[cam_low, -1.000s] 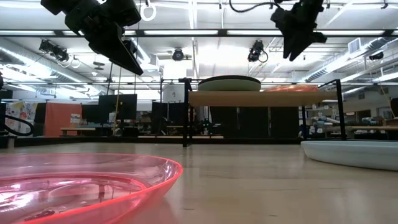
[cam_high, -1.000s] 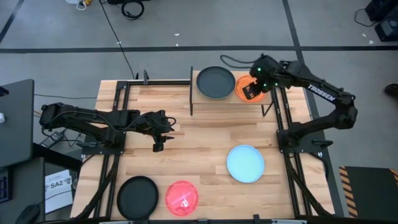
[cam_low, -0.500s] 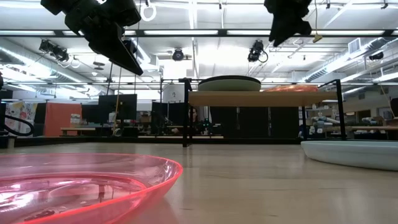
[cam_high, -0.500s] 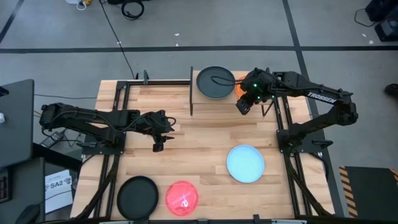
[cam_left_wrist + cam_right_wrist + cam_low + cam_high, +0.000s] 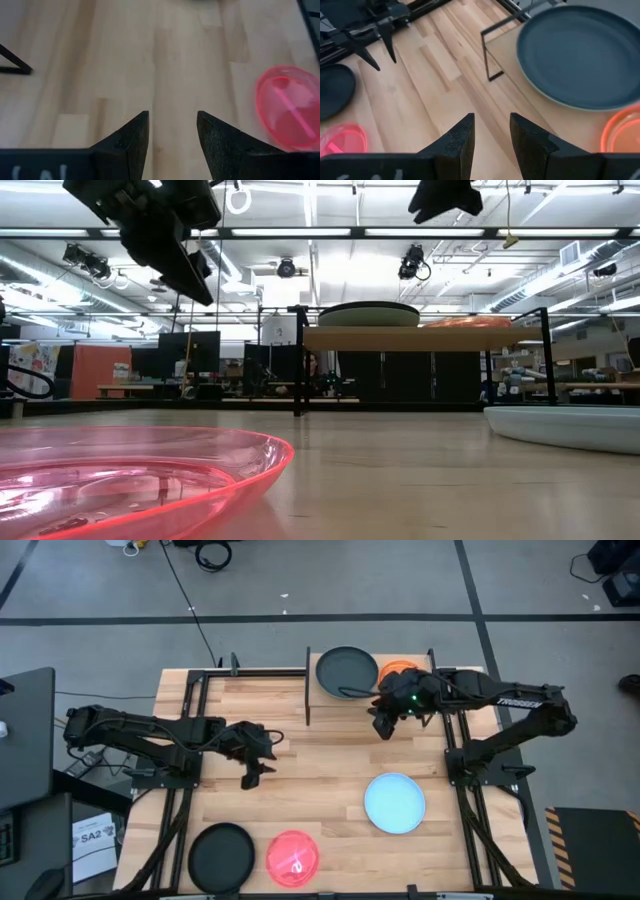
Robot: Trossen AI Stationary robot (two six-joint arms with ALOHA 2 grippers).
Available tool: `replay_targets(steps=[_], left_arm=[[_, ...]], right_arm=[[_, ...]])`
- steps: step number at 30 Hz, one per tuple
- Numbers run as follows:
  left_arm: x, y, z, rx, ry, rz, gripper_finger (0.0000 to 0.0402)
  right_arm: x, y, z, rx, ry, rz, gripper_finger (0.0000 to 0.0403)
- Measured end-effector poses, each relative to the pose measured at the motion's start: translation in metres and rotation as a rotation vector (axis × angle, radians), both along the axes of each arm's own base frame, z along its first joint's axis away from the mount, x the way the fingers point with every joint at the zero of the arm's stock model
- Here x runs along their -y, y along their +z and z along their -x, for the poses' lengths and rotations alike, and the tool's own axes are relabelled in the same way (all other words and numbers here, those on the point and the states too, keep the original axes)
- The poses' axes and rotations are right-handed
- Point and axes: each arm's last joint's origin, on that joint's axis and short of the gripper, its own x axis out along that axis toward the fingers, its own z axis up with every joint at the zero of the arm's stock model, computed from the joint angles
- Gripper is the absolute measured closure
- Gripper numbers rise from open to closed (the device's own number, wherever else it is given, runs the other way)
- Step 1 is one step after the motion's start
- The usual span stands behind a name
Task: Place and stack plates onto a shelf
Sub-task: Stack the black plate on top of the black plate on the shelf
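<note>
- Pale wooden planks make up the desk [image 5: 320, 755], which is framed by black metal rails and stands on a grey concrete floor [image 5: 300, 580] crossed by dark tape lines.
- At the desk's far edge stands the shelf [image 5: 372, 692], a small light-wood board on thin black legs.
- On the shelf a dark grey-green plate [image 5: 346, 671] sits toward its left end, with an orange plate [image 5: 398, 670] just beside it toward the right end.
- On the desk itself, a light blue plate [image 5: 394, 802] lies toward the right side, nearer the near edge.
- A black plate [image 5: 221, 856] lies at the near edge toward the left corner, and a pink-red see-through plate [image 5: 292, 856] lies just beside it.
- The right hand [image 5: 384, 726] hangs in the air just in front of the shelf, its fingers [image 5: 461, 142] a narrow gap apart and holding nothing.
- The left hand [image 5: 250, 777] hangs above bare wood in the left half of the desk, its fingers [image 5: 129, 145] apart and empty.
- From desk height, the room behind shows rows of long ceiling lights [image 5: 320, 232], dark monitors [image 5: 190, 352] on benches, and an orange panel [image 5: 92, 370] at the left.
</note>
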Motion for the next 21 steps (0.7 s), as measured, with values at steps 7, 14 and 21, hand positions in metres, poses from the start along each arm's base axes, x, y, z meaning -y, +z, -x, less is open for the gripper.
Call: replay_targets(steps=[7,14,21], left_arm=[[0.019,-0.001,0.002,-0.02,-0.049,0.054,0.0228],[0.051,-0.001,0.008,-0.04,-0.128,0.113,0.0228],[0.083,-0.001,0.02,-0.067,-0.227,0.16,0.0228]], right_arm=[[-0.018,-0.01,-0.017,-0.025,0.052,0.029,0.0273],[-0.038,-0.037,-0.049,-0.11,0.116,0.031,0.0274],[-0.056,-0.07,-0.085,-0.15,0.169,0.031,0.0274]])
